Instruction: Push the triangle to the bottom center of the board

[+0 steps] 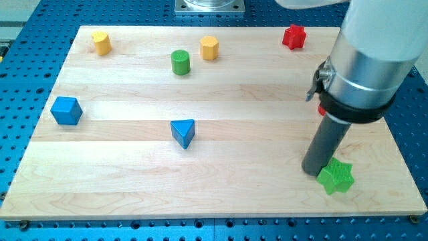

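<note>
The blue triangle [182, 132] lies on the wooden board [134, 187], a little left of centre. My tip [313, 171] is at the view's lower right, far right of the triangle. It touches or nearly touches the left side of a green star [335, 177]. The wide silver arm body hides the board's upper right part.
A blue cube [66, 110] sits at the left edge. A yellow block [101, 42] is at the top left. A green cylinder [180, 62] and a yellow hexagonal block [209, 48] are at the top centre. A red star [293, 37] is at the top right.
</note>
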{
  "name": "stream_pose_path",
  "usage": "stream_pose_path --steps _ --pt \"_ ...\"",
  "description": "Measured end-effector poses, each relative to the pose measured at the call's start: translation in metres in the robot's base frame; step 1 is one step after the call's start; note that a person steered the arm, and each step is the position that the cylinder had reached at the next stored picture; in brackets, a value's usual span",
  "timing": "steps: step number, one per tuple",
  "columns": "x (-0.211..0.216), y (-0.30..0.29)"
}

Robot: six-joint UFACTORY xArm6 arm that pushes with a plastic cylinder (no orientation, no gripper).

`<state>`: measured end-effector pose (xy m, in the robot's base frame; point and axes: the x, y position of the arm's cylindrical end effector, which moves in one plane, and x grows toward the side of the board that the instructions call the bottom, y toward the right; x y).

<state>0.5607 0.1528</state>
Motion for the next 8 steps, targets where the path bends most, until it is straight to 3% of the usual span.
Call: stream_pose_path --steps 1,2,3,4,5,6,7,8 --pt "-0.011 -0.024" --pt "-0.014 -0.156" --pt "-0.098 -0.166" --pt "-0.100 -0.204" --pt "-0.041 -0.241" --pt "-0.008 -0.209" --pt "-0.030 -0.287" --pt "-0.077 -0.291"
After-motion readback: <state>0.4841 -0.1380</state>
